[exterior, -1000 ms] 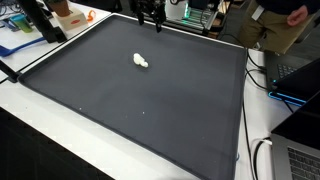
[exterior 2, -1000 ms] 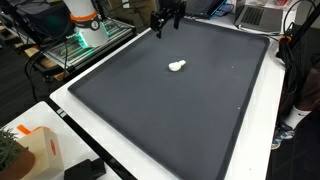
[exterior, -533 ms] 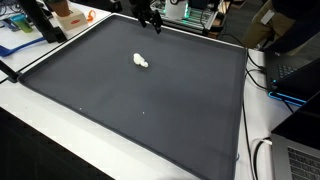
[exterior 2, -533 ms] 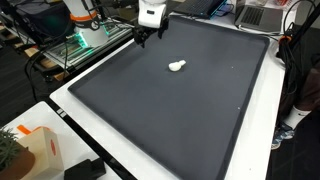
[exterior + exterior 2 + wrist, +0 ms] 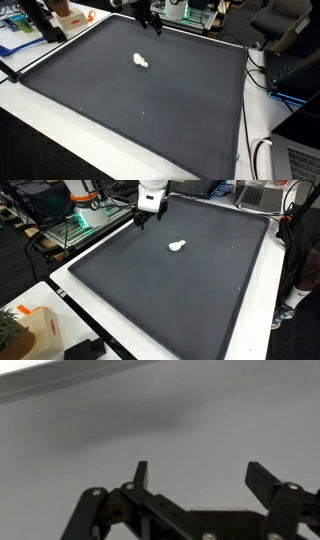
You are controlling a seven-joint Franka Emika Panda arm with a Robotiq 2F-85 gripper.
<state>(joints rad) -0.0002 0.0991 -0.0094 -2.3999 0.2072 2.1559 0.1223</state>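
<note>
Hovering over the mat's (image 5: 150,300) edge on the robot's side, nearer one end of that edge than the middle, the gripper (image 5: 140,218) is hanging with nothing in it. In the wrist view its two dark fingers (image 5: 262,478) are standing wide apart, with only grey mat showing between them and a pale strip of the mat's border running across the top.

The nearest thing is a small white lump (image 5: 177,247), which is lying alone on the mat, in from that edge and towards the mat's middle, well apart from the gripper (image 5: 150,20). So it is sitting out ahead of the fingers, away from the robot's base, and it is not showing in the wrist view at all. The white lump (image 5: 141,61) is looking slightly longer than it is wide. Judging by both exterior views, its long axis is running roughly along the robot-side edge rather than across it. It is too small to make out its shape any better.

Off the mat, beyond its near corner in an exterior view, a pale box with orange marks (image 5: 35,330) is standing on the white table. Whatever it is holding is not showing.
</note>
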